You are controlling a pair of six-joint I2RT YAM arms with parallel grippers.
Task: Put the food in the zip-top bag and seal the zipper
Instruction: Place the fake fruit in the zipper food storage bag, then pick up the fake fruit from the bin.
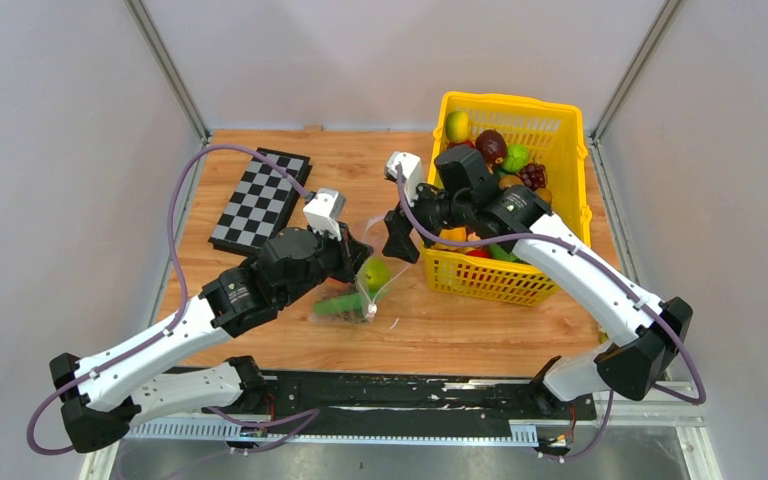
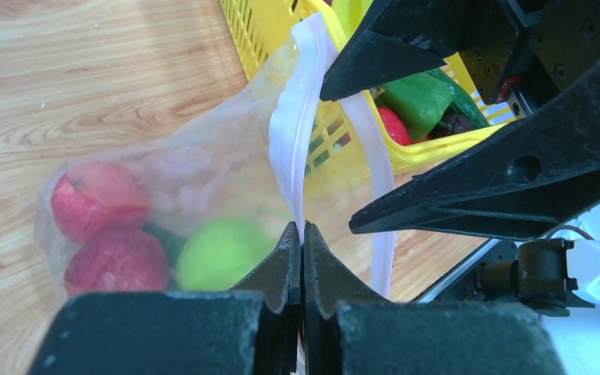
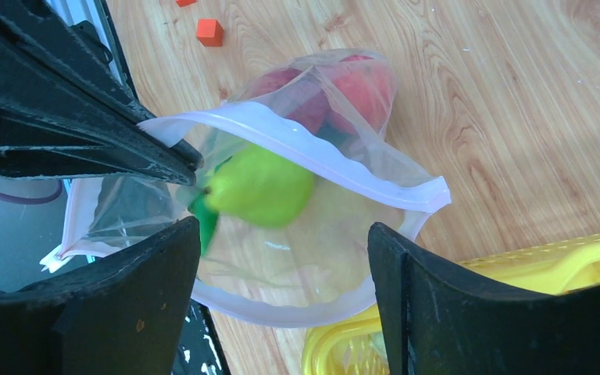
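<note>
The zip-top bag [image 1: 368, 288] lies mid-table with its mouth held open. My left gripper [image 2: 302, 234] is shut on one side of the zipper [image 2: 289, 133] and lifts that edge. In the bag are two red apples [image 2: 98, 197], a green pear [image 3: 262, 186] and a green cucumber-like piece [image 3: 203, 220]. My right gripper [image 3: 281, 242] is open and empty, its fingers [image 3: 144, 273] spread above the bag's open mouth, touching nothing. In the top view the right gripper [image 1: 398, 240] hangs between the bag and the basket, close to the left gripper [image 1: 358, 260].
A yellow mesh basket [image 1: 560, 150] with several more toy fruits stands at the right, close to the bag's mouth. A chessboard [image 1: 260, 200] lies at the back left. A small orange block [image 3: 209, 31] sits on the wood near the bag.
</note>
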